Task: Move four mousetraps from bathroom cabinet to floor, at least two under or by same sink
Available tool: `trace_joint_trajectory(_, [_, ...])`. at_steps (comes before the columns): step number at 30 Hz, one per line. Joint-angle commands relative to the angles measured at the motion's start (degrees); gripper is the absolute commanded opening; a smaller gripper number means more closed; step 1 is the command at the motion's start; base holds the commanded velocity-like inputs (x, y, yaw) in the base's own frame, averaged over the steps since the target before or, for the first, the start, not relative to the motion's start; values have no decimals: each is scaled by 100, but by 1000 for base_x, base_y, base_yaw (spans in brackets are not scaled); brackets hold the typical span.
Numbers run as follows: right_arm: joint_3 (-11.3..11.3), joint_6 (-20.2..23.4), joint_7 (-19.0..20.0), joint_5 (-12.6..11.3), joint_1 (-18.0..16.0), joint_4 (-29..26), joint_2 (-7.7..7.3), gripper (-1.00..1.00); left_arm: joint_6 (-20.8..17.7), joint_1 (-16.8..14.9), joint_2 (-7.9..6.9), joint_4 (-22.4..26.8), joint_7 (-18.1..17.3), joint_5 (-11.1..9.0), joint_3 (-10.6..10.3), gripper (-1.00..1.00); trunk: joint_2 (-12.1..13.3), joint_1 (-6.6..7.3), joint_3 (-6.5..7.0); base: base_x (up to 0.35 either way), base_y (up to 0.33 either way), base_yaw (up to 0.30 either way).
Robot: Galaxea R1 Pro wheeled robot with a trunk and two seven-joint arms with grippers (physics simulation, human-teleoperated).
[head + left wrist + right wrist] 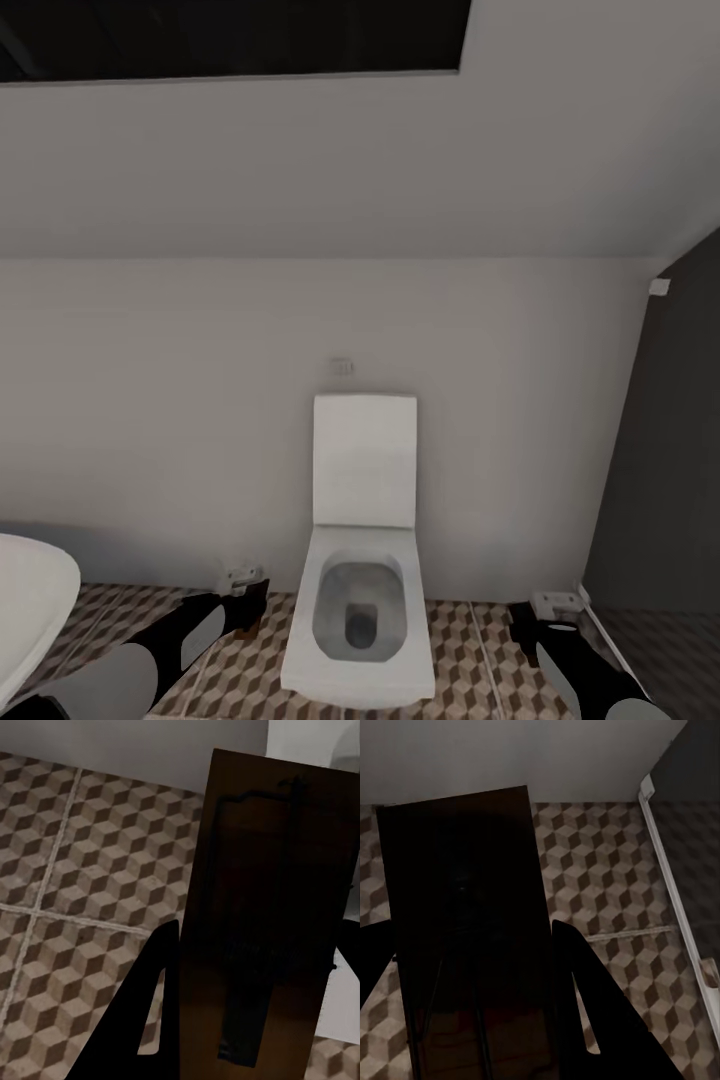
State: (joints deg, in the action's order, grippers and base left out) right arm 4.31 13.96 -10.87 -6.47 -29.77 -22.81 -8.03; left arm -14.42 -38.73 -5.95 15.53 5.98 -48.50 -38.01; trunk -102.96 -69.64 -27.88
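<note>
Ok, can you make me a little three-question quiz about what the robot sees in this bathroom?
1. True or false: the toilet has its lid up.
2. What pattern is on the bathroom floor?
3. Each gripper, left gripper and right gripper, holds: A) a sponge B) a mousetrap C) nothing.

Key:
1. True.
2. Brown, beige and white cubes.
3. B: the left's mousetrap, the right's mousetrap.

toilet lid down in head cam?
No. The toilet has its lid raised against the wall, and the bowl is open.
</note>
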Motion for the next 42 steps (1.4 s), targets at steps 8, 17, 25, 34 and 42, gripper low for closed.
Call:
trace_joint_trajectory(8, [30, 106, -59, -128, -2, -5, -6, -100, -26, -3, -10, 22, 62, -46, -49, -100, -326, -176, -151, 0, 0, -150])
trace_joint_trajectory(17, [49, 62, -78, -82, -2, 27, -6, -100, -26, -3, -6, 25, 63, -46, -49, -100, -687, -374, -313, 0, 0, -24])
trace_joint_trajectory(25, [48, 7, -137, -83, -2, 4, -6, -100, -26, -3, -11, 24, 68, -46, -43, -100, -1008, -549, -456, 0, 0, -1])
trace_joint_trajectory(34, [57, -322, -186, -89, -2, 55, -4, -100, -18, -3, -41, -34, 121, -51, -32, -100, -1369, -747, -618, 0, 0, 0])
trace_joint_trajectory(42, [61, -356, -188, -38, -2, 81, -6, -100, -17, -3, -204, -59, 325, -55, -17, -100, -1690, -923, -761, 0, 0, 0])
